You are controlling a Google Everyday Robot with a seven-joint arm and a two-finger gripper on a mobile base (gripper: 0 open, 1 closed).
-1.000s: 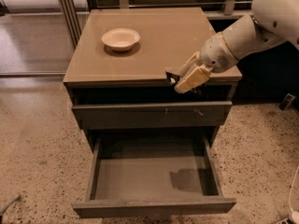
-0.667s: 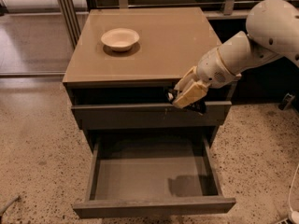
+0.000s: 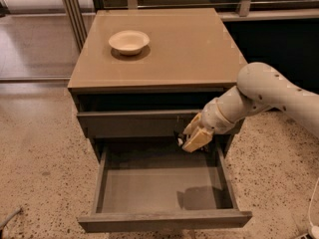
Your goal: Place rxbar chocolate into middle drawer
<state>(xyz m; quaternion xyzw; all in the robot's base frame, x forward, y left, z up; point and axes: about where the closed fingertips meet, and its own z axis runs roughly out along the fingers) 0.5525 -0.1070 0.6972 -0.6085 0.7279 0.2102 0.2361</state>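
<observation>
Gripper (image 3: 188, 141) above rear right of open middle drawer (image 3: 144, 189), jaws clenched on rxbar chocolate (image 3: 178, 135); cream bowl (image 3: 129, 41) on tan desk (image 3: 194, 49) behind drawer; speckled stone floor (image 3: 40, 173) around drawer.

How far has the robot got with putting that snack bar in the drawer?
Done: the middle drawer stands pulled open. In hand: the gripper hangs above the drawer's rear right corner, with a small dark thing at its tip, apparently the rxbar chocolate. Left: lower it and release the bar inside. The bowl on the cabinet top plays no part.
</observation>
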